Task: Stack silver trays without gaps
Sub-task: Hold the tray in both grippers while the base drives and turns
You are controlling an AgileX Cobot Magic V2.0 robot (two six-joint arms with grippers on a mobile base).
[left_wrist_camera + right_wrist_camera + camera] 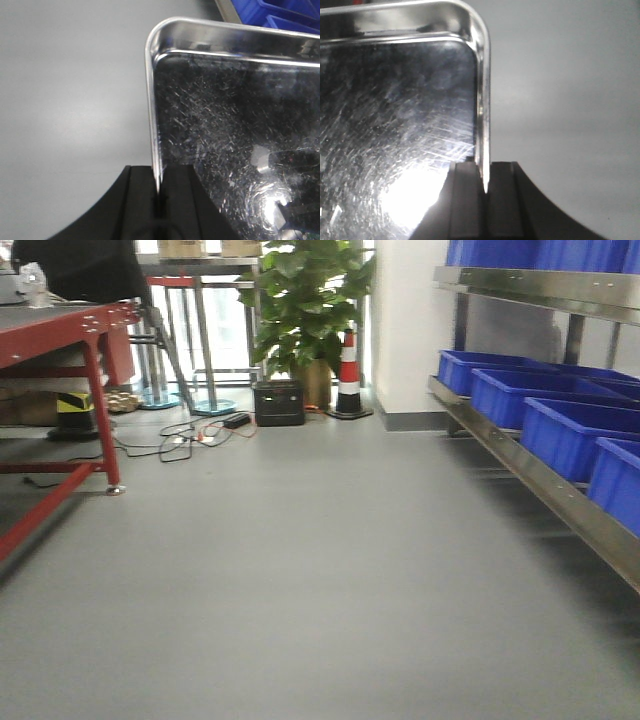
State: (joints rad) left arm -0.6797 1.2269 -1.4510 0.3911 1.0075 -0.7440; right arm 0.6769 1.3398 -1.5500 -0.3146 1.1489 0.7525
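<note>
Closest to my left wrist camera are the black fingers of my left pincer (159, 200), closed down to a slit with the left rim of a silver tray (225, 125) pinched between them. My right pincer (485, 175) does the same on the other side: its fingers are squeezed onto the right rim of a tray (395, 115) near a rounded corner. I judge this to be one tray held between my two arms, though no single view shows both edges at once. Its scratched, shiny bottom faces my cameras, with bare grey floor (300, 570) beyond its rims.

Ahead I see blue bins (560, 430) on a steel shelf (540, 485) to the right and a red table (60, 330) to the left. No second tray and no stack shows anywhere.

So, as I judge it, the pick-up is done and the stacking itself is all left: I must reach the other trays, line this one up over them and seat it flush.
</note>
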